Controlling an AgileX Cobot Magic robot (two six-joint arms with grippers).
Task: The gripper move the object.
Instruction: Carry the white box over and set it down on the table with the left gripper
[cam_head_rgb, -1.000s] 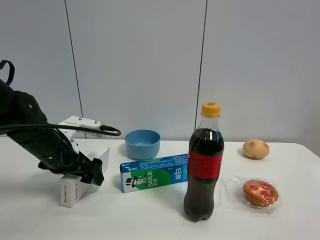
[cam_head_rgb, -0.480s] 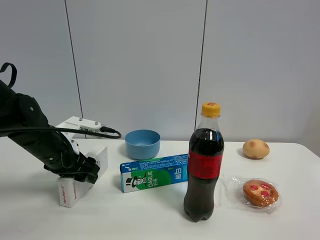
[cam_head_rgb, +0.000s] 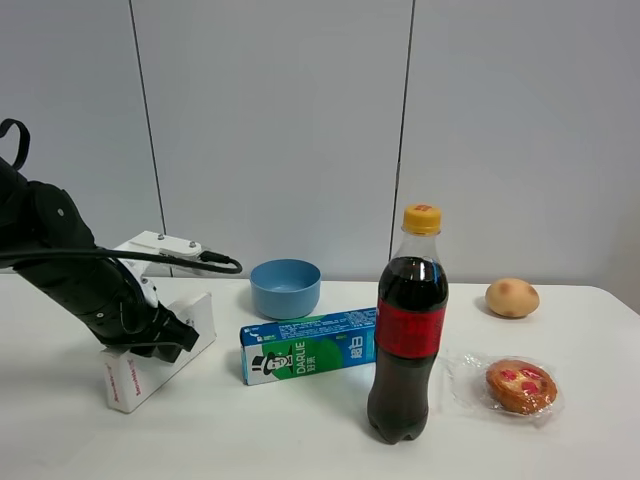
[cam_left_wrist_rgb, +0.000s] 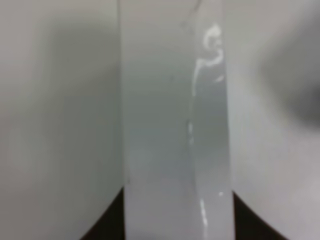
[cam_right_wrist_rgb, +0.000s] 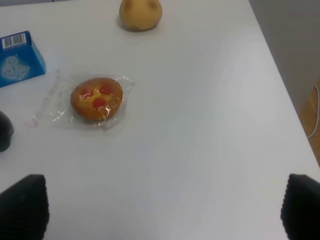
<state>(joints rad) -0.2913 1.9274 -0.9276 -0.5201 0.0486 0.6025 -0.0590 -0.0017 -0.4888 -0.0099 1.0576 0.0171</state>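
Note:
The object, a long narrow white box (cam_head_rgb: 135, 368) with red lettering on its near end, lies at the left of the table in the exterior high view. My left gripper (cam_head_rgb: 168, 336) on the black arm comes down on its middle, and the jaws are shut on its two long sides. In the left wrist view the white box (cam_left_wrist_rgb: 172, 125) fills the centre, with a dark fingertip (cam_left_wrist_rgb: 107, 225) pressed against each side at its base. My right gripper (cam_right_wrist_rgb: 162, 207) stands open over bare table, its fingertips (cam_right_wrist_rgb: 22, 205) far apart. It is out of the exterior high view.
A green-and-blue DARLIE box (cam_head_rgb: 308, 346) lies just right of the white box, with a blue bowl (cam_head_rgb: 285, 287) behind it. A cola bottle (cam_head_rgb: 407, 330) stands mid-table. A wrapped pastry (cam_head_rgb: 520, 386) and a potato (cam_head_rgb: 512, 297) are at the right. A white bracket (cam_head_rgb: 160, 245) sits behind my left arm.
My left gripper has closed from wide open onto the white box. The box has shifted a little to the left, its near end swinging leftward.

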